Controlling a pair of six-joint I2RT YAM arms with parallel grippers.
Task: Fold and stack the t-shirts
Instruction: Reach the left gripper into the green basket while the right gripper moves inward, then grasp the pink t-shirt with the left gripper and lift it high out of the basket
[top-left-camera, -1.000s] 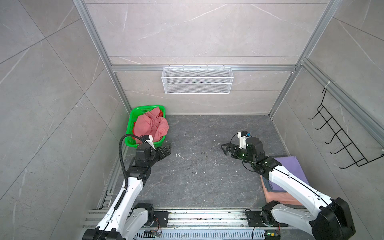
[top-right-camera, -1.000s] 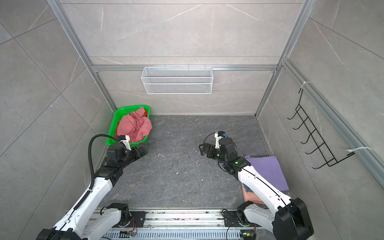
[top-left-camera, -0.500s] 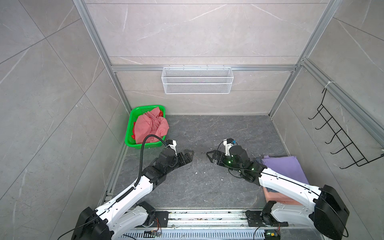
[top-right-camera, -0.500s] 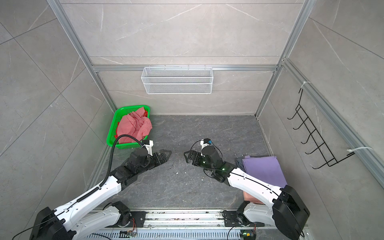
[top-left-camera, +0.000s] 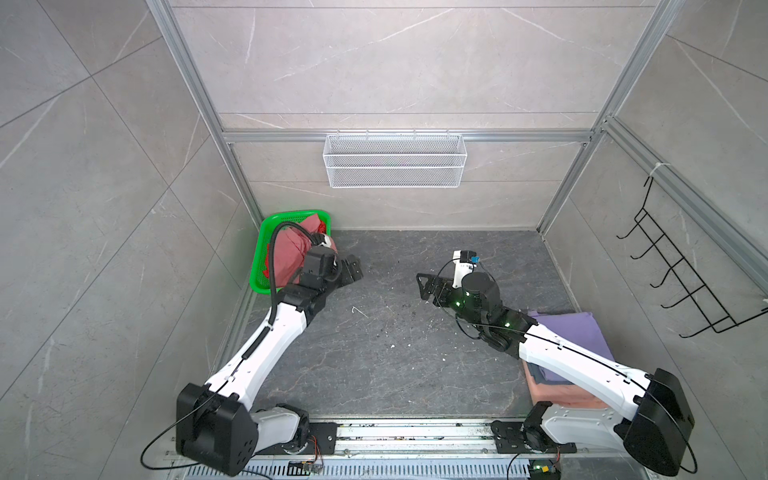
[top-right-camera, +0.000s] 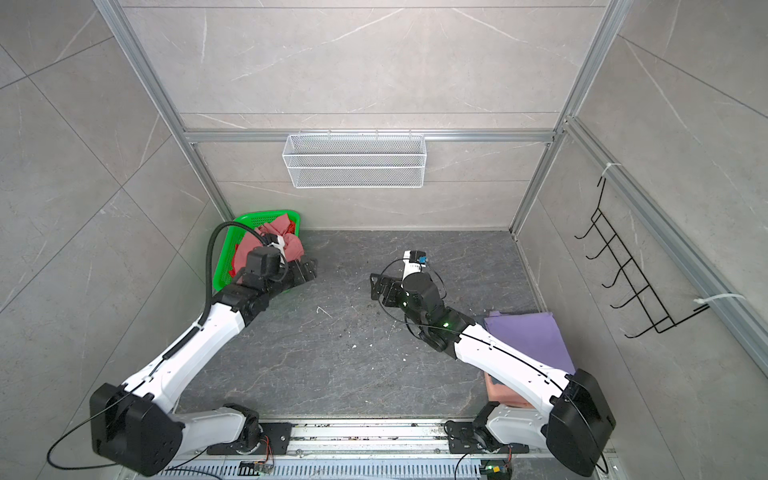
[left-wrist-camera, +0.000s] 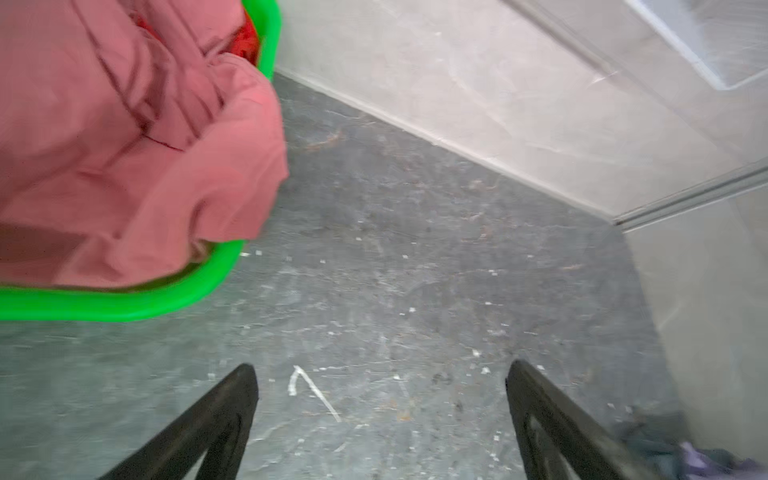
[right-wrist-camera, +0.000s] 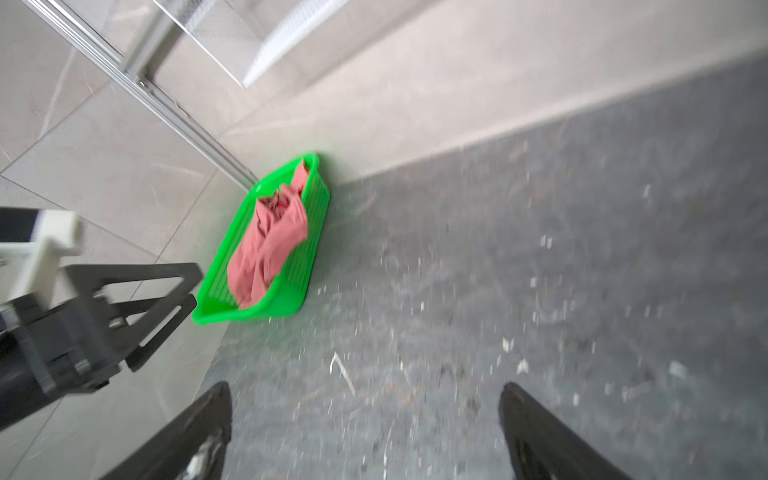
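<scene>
Visibly scuffed, the grey tabletop (top-left-camera: 395, 365) holds folded t-shirts (top-left-camera: 582, 328) beside pale marbled walls (top-left-camera: 415, 216).

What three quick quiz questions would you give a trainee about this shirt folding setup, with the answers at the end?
1. True or false: the left gripper is holding a shirt.
2. Which colour is on top of the folded pile by the right arm? A red, B purple, C green.
3. Fill the gap: the crumpled pink shirt lies in the green ____.

Key
1. False: its jaws stand open with nothing between them.
2. B, the purple shirt.
3. basket.
</scene>
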